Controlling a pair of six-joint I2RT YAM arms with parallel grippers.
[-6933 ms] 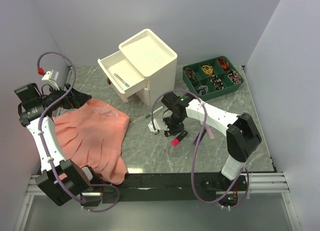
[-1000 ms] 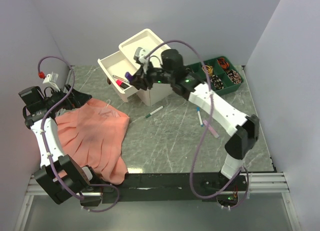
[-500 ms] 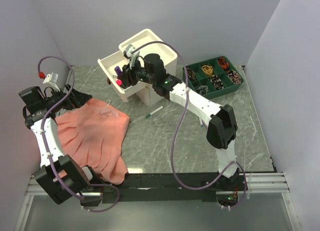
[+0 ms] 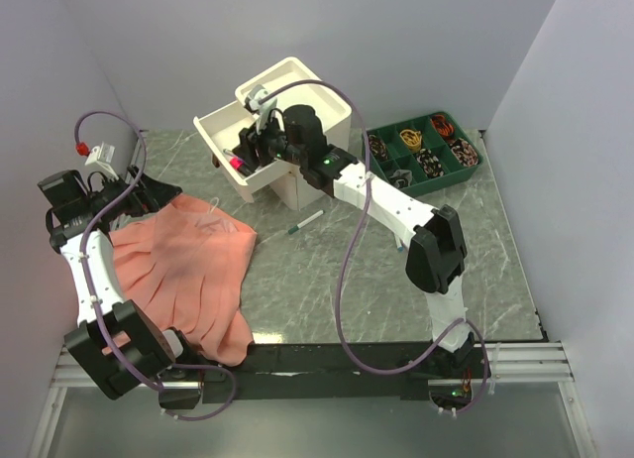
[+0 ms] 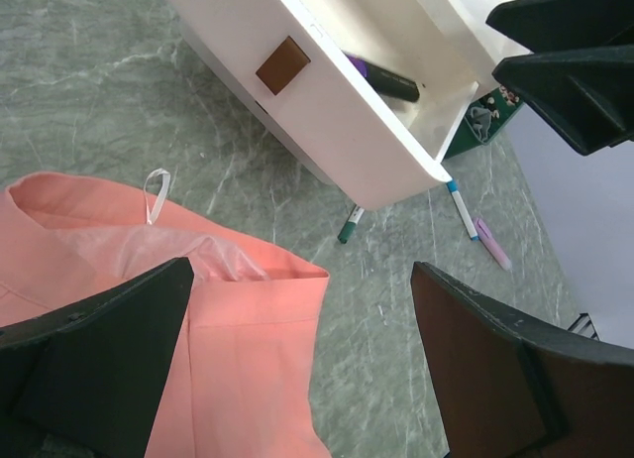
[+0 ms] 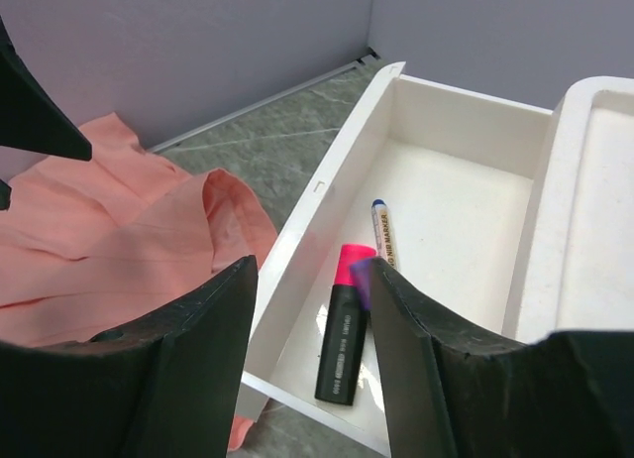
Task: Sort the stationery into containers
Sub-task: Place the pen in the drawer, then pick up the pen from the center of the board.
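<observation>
Nearest, on green-grey marbled tabletop [image 4: 327, 280]: pleated salmon cloth [image 4: 188, 270] at left, with left gripper [image 5: 302, 280] spread wide above it, holding nothing. Mid-table, thin green-capped marker [image 4: 307, 221] lying loose. Farther back, smooth boxy cream-white plastic cabinet [image 4: 322, 91], drawer [image 6: 446, 141] pulled out. Inside: pink highlighter [image 6: 342, 329], purple highlighter [image 5: 381, 78], pen [image 6: 383, 235]. Right gripper [image 6: 309, 270] over drawer, jaws parted, gripping nothing. Far right, green divided tray [image 4: 446, 178]. Plain lavender-grey walls [image 4: 416, 42] behind.

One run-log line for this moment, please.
right gripper: open above open drawer | drawer: pink highlighter, purple highlighter, pen inside | left gripper: open above salmon cloth edge | table: green-capped marker loose
</observation>
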